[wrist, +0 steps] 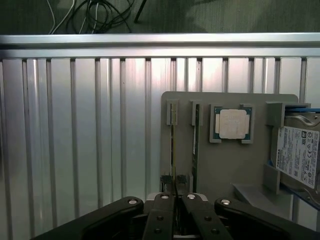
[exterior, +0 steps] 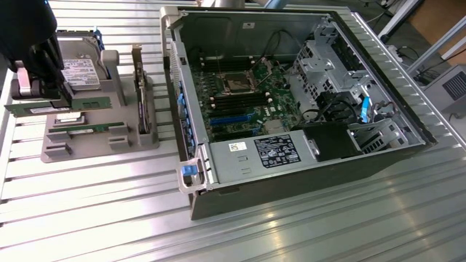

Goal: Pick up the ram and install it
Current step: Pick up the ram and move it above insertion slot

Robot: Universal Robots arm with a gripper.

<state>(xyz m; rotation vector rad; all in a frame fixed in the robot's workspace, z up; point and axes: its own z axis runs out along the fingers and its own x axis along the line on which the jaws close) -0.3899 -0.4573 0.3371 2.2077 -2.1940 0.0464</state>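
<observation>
The hand is clenched on the ram, at the grey holder on the counter. The ram is not in the computer yet.

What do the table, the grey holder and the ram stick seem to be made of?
The table looks like aluminium: ribbed, brushed, with bright reflections. The grey holder is probably plastic: matte, even dull grey, no glare. The ram stick is green circuit board, thin, with a white label.
</observation>
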